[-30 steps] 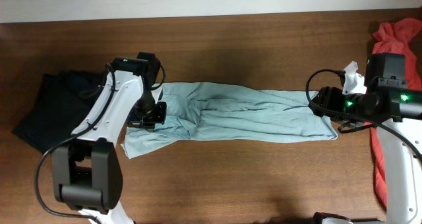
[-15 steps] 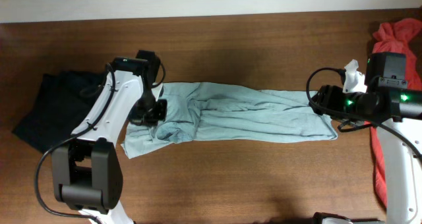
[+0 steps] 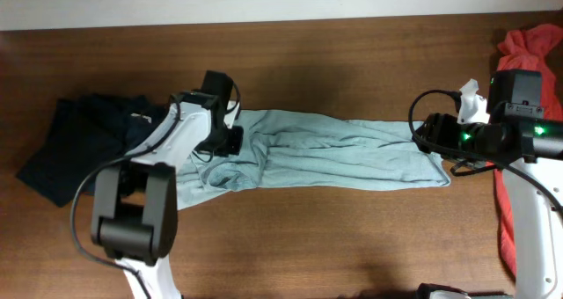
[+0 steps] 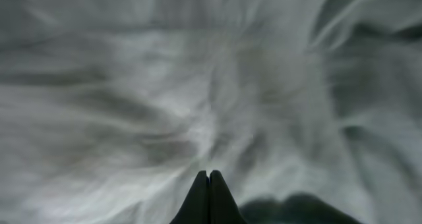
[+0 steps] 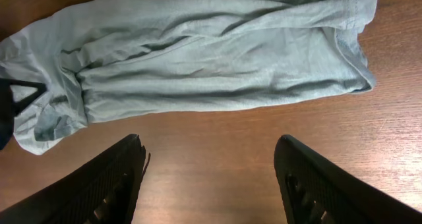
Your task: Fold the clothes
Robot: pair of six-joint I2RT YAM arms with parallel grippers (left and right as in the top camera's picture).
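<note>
The clothes, a pale grey-blue T-shirt (image 3: 334, 154), lie stretched out left to right across the wooden table, wrinkled and bunched at the left end. My left gripper (image 3: 227, 143) hovers over that left end. In the left wrist view its tips (image 4: 210, 178) are pressed together, blurred cloth (image 4: 198, 85) fills the picture, and nothing shows between the jaws. My right gripper (image 3: 424, 139) is at the shirt's right hem. In the right wrist view it (image 5: 211, 178) stands open over bare wood, with the T-shirt (image 5: 198, 59) just beyond its fingers.
A dark navy garment (image 3: 70, 145) lies at the table's left, partly under the left arm. A red-orange garment (image 3: 528, 44) hangs along the right edge behind the right arm, next to a small white piece (image 3: 471, 101). Bare wood (image 3: 334, 237) runs along the front.
My left gripper has moved to the right and a little back over the shirt's left end, and the cloth there has bunched up. The right arm has not moved.
</note>
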